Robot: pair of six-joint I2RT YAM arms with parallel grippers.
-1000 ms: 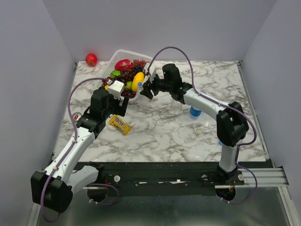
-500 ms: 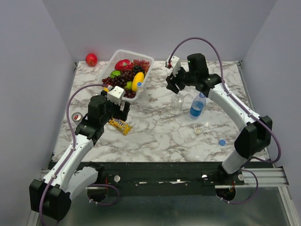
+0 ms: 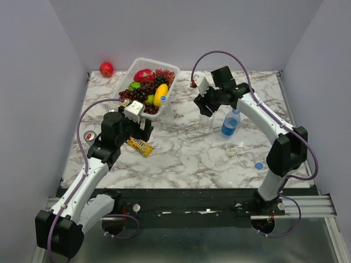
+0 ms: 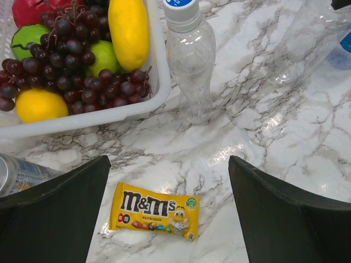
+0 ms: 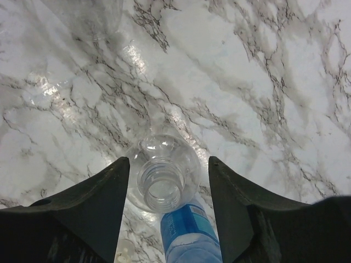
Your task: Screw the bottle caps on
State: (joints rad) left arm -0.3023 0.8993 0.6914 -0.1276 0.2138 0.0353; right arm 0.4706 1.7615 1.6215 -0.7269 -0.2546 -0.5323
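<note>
A colourless bottle (image 4: 190,60) with a blue-and-white cap (image 4: 181,7) stands beside the fruit basket. A second colourless bottle (image 5: 163,174) stands upright with its neck uncapped. My right gripper (image 5: 168,160) hovers open above it, one finger on each side and apart from it. In the top view this gripper (image 3: 204,104) is at mid-table. A blue-labelled bottle (image 3: 230,124) stands just right of it. A pale cap (image 3: 231,152) and a blue cap (image 3: 258,165) lie loose on the table. My left gripper (image 4: 169,161) is wide open and holds nothing.
A yellow M&M's packet (image 4: 154,210) lies under the left gripper. The white basket (image 3: 166,96) holds grapes, a lemon and other fruit. A silver can (image 4: 22,172) lies at the left. A red apple (image 3: 106,69) sits in the far left corner.
The right arm swung from beside the basket out to the right, ending over the uncapped bottle. The left arm has hardly moved.
</note>
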